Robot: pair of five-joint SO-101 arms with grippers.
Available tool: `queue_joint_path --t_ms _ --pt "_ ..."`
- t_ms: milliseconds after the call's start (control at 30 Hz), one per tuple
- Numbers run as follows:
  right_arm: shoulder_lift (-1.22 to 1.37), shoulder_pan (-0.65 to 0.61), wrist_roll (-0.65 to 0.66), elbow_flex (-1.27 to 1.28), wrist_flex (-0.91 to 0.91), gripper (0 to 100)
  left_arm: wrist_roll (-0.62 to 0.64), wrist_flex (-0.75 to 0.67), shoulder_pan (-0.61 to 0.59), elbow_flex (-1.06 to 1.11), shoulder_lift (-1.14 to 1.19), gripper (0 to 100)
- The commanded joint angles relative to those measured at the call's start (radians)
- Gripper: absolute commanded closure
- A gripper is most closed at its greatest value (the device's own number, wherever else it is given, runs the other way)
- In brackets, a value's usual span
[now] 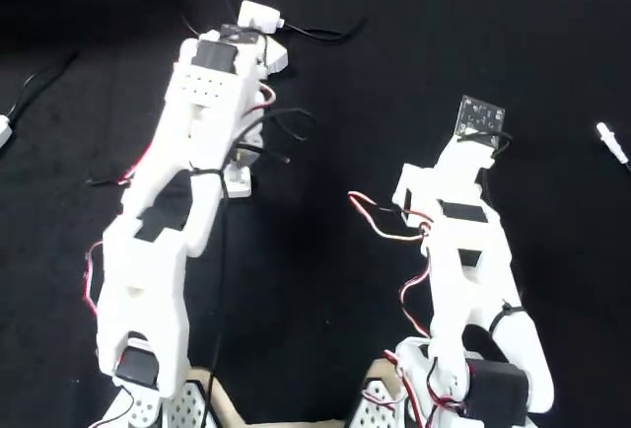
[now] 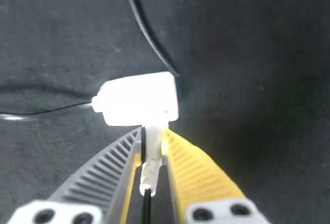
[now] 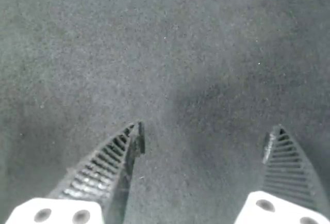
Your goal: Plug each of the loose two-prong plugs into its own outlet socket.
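Left gripper (image 2: 153, 134) clamps a two-prong plug (image 2: 148, 175) into the outlet socket (image 2: 139, 99) ahead of its jaws (seated, I judge); right gripper (image 3: 203, 141) gapes empty; one loose plug (image 1: 611, 140) is not yet done.

No readable text or labels anywhere

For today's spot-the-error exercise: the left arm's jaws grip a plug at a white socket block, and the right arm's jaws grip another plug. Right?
No. The right arm's jaws stand open over bare black cloth, holding nothing, as the right wrist view shows. The left arm's jaws do grip a plug at the white socket block.
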Motion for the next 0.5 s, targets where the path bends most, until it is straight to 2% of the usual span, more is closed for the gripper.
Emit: queue_joint_path --t_ms 0,133,300,467 --pt "-0.007 -0.009 0.009 -0.007 -0.015 62.7 0.005 -0.017 0.027 -0.028 0.028 97" --pt "-0.007 -0.008 0.009 -0.007 -0.014 62.7 0.061 -0.029 0.012 -0.090 0.100 97" --pt "-0.007 -0.008 0.009 -0.007 -0.014 62.7 0.061 0.012 -0.030 -0.220 0.115 97" --pt "-0.007 -0.008 0.009 -0.007 -0.014 62.7 0.058 0.012 -0.036 -0.223 0.117 97"
